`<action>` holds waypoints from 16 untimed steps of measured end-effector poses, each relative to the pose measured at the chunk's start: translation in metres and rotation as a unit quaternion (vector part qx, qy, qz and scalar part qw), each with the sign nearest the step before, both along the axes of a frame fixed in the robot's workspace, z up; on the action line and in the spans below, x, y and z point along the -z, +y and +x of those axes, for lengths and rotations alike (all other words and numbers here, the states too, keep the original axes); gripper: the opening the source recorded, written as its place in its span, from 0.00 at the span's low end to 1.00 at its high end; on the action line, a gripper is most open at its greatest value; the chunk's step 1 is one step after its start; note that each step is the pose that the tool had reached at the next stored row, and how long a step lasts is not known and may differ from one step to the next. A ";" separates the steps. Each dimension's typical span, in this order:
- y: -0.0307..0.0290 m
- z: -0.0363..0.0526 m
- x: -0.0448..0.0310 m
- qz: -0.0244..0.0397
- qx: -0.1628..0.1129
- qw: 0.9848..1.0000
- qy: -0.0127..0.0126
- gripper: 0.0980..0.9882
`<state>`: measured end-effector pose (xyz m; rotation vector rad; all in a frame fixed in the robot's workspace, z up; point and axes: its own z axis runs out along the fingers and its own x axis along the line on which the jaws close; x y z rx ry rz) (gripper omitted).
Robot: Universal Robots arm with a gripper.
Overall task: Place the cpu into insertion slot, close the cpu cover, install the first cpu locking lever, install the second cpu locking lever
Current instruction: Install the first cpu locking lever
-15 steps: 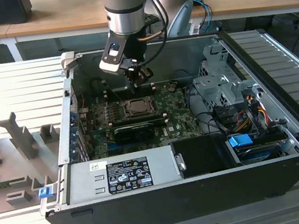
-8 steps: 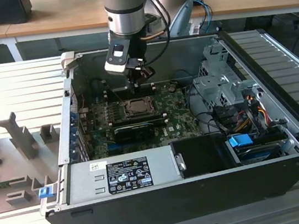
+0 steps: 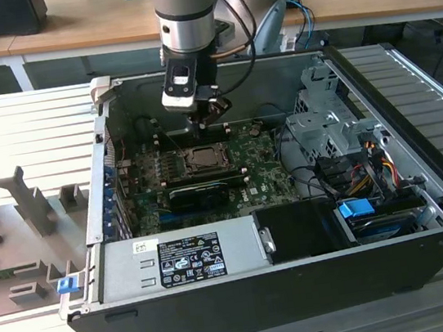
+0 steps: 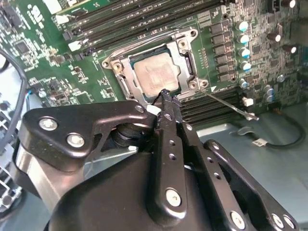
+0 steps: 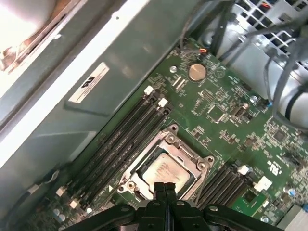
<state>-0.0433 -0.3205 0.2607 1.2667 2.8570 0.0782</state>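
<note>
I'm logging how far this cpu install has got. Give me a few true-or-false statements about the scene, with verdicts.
1. The cpu lies in the insertion slot. True.
2. The gripper holds the cpu. False: it is closed with nothing in it, close to the slot.
3. The cpu cover lies flat, framing the cpu. True.
4. The computer case is closed up. False: its side is open and the green board is exposed.
</note>
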 end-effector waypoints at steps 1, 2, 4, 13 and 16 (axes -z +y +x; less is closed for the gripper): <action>0.0000 0.0000 0.0000 0.000 -0.010 1.000 0.000 0.01; 0.0000 0.0000 0.0001 0.000 -0.017 1.000 0.000 0.01; 0.0000 0.0000 0.0002 0.000 -0.033 0.999 0.000 0.01; 0.0000 0.0000 0.0004 0.000 -0.111 0.994 0.000 0.01; 0.0000 0.0000 0.0005 0.000 -0.148 0.989 0.000 0.01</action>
